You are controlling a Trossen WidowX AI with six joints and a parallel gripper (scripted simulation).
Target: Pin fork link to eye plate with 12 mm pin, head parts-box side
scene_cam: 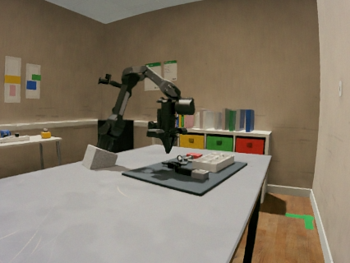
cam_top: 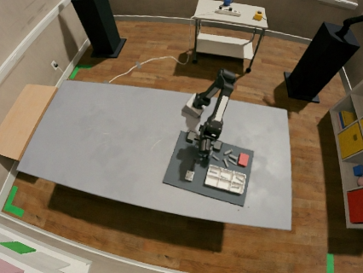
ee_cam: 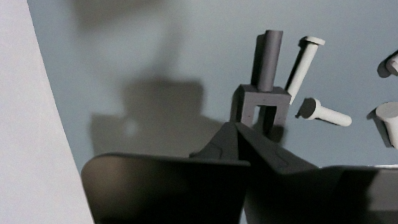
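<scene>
My gripper is shut with nothing between the fingers. It hangs above the dark mat, as the exterior view shows. In the wrist view the dark grey fork link lies just beyond the fingertips, its U-shaped cheeks towards me and its shank pointing away. Two light headed pins lie beside it, one long and one short. More pins show partly at the right edge. A small light grey block, possibly the eye plate, sits at the mat's front left corner.
The white parts box stands at the front right of the mat, with a red block behind it. Two dark parts of my gripper hang above the mat. A grey wedge holds the arm's base.
</scene>
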